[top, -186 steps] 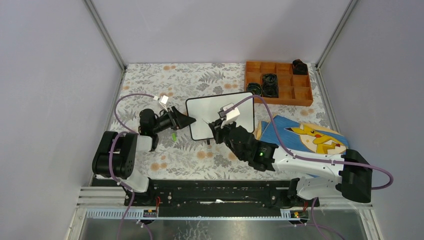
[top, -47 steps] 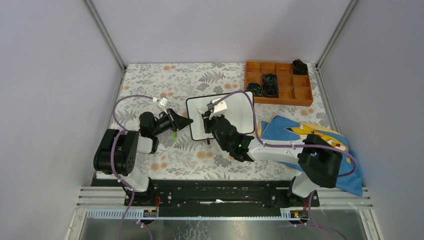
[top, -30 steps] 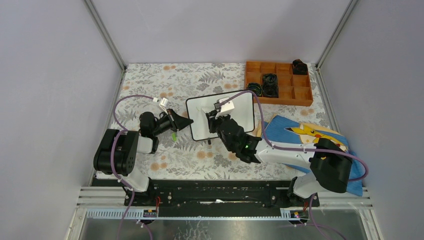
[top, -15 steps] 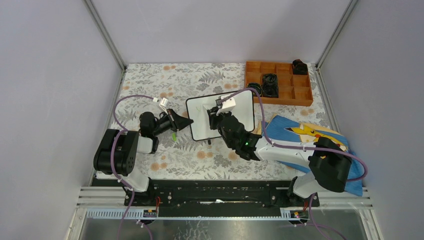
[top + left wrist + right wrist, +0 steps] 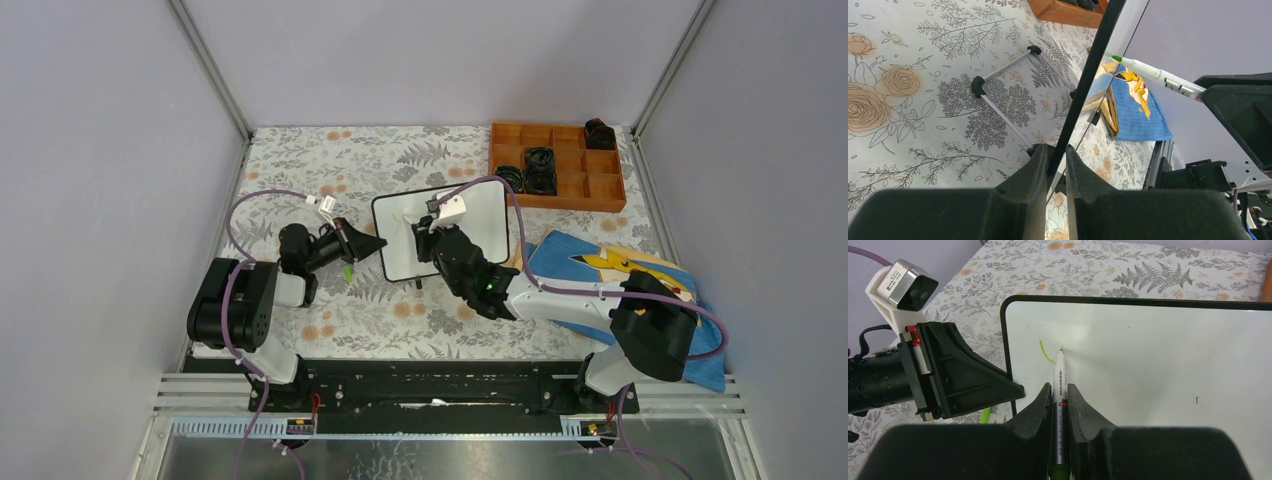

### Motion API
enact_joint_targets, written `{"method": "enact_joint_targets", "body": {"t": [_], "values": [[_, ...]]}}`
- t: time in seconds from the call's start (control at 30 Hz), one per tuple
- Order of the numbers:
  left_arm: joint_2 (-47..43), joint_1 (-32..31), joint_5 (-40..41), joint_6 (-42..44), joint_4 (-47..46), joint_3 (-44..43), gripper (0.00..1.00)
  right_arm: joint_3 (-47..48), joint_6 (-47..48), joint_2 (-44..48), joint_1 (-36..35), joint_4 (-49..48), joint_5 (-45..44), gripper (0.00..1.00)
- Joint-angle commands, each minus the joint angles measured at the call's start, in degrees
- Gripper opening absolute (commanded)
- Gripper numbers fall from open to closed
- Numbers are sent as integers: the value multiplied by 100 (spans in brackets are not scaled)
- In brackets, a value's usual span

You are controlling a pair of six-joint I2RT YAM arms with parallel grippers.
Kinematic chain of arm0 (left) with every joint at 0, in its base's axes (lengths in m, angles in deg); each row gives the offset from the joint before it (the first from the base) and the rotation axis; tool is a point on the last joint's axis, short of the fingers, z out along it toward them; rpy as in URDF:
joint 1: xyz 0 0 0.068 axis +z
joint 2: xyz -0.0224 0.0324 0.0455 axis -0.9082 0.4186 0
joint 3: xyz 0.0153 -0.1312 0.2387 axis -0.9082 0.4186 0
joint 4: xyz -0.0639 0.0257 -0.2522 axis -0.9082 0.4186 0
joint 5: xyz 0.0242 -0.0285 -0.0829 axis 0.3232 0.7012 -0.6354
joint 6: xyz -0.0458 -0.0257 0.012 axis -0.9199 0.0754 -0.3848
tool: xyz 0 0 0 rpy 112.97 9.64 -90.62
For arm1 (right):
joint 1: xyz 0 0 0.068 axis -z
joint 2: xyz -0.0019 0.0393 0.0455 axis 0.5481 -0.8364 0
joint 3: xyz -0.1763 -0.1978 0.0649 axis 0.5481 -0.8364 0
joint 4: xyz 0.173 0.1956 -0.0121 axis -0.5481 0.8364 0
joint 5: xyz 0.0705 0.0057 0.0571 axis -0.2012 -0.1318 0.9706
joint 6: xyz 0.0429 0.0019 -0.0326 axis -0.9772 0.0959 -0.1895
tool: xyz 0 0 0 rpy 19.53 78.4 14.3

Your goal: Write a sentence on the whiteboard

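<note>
Propped on its legs near the middle of the flowered table (image 5: 330, 160), the whiteboard (image 5: 488, 222) is clamped at its left edge by the left pincer (image 5: 1056, 165), whose jaws are pressed narrowly on the thin black frame. A marker (image 5: 1060, 382) is gripped in the right pincer (image 5: 1059, 390), its tip set against the board's upper left area. Of the sentence, only a short green stroke (image 5: 1045, 352) is seen, just beside the tip.

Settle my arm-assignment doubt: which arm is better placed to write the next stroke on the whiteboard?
Right. The right tool grips the marker, tip on the whiteboard beside a green stroke; the left tool clamps the board's edge.
</note>
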Motion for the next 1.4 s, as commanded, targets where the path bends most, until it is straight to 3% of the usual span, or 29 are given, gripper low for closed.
{"method": "enact_joint_targets", "body": {"t": [0.0, 0.77, 1.37], "values": [[-69, -5, 112, 82, 105, -56, 6, 165, -122, -47, 52, 2, 19, 0], [-71, -22, 114, 89, 120, -65, 6, 0, -478, -117, 26, 537, 920, 0], [-93, -40, 121, 140, 198, -74, 5, -300, -165, 739, 101, 272, 195, 0]]}}
